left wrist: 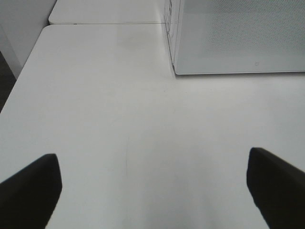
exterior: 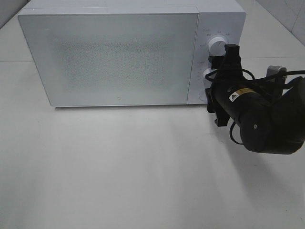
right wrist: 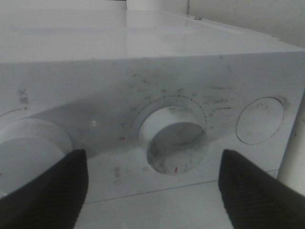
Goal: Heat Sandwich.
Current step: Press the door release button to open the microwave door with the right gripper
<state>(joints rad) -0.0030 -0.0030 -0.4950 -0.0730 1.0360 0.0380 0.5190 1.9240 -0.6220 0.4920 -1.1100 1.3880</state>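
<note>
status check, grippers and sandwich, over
Left gripper open over table. Right gripper open astride lower dial, clear of it. Sandwich not in view; microwave door shut.

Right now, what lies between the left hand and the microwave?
Only bare white tabletop: the left wrist view shows it running uninterrupted from the open left hand to the microwave.

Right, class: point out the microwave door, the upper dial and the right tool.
microwave door [exterior: 109, 57]: high view, centre of its speckled panel.
upper dial [exterior: 218, 46]: high view, its round face.
right tool [right wrist: 152, 160]: right wrist view, midway between its two tips.
</note>
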